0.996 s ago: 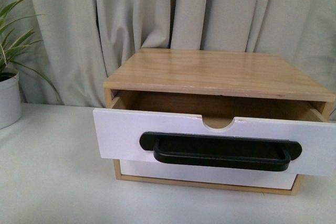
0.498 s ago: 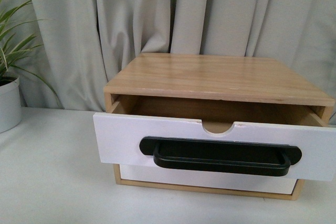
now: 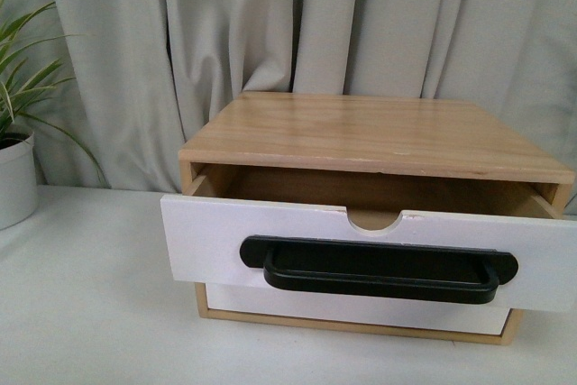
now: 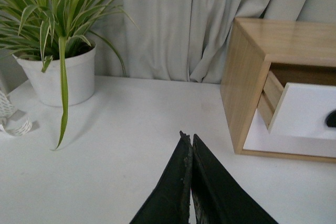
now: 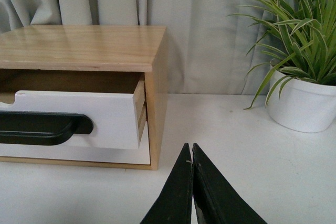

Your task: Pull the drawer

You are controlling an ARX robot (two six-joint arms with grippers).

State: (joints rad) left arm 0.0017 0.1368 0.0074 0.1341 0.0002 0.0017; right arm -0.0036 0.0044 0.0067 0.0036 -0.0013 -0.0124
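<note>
Front view faces the drawer (image 3: 270,236) closely; wrist views flank it low, sharing its cabinet (image 4: 247,77)

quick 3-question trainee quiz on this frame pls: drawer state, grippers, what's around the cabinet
1. True or false: the wide white-fronted drawer with the long black bar handle is pulled partly out of the light wooden cabinet.
2. Which holds the black bar handle? A) left gripper B) right gripper C) neither
3. Fill in: in the wrist views, a striped green plant stands in a white ___ to each side of the cabinet.

Key:
1. True; its wooden inside shows behind the half-round notch.
2. C. The left gripper and the right gripper are both shut, empty, off to the cabinet's sides.
3. Pot: left-side white pot, right-side white pot.
</note>
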